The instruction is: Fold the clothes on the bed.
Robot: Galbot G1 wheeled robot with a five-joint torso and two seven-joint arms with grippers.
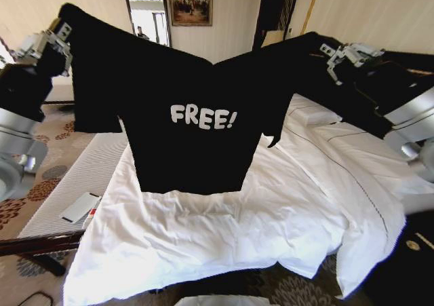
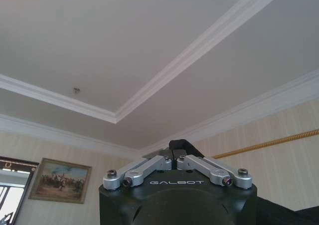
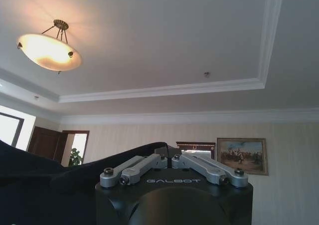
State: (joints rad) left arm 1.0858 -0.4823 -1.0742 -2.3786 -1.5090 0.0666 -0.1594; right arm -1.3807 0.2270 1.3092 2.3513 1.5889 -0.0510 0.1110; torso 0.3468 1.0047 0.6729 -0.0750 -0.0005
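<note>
One black T-shirt [image 1: 196, 129] hangs spread above the bed [image 1: 224, 231], held by two grippers.

Nearest, its hem hangs just over the white duvet; farther up, the left gripper [image 1: 60, 36] and right gripper [image 1: 337, 56] each pinch a shoulder, jaws closed on cloth.

You had pale striped walls around you, a framed painting [image 1: 190, 3] beside a mirror [image 1: 148, 13], a lit bowl-shaped ceiling lamp [image 3: 48, 50], white cornice moulding [image 2: 199, 50] and patterned brown carpet [image 1: 41, 146].
</note>
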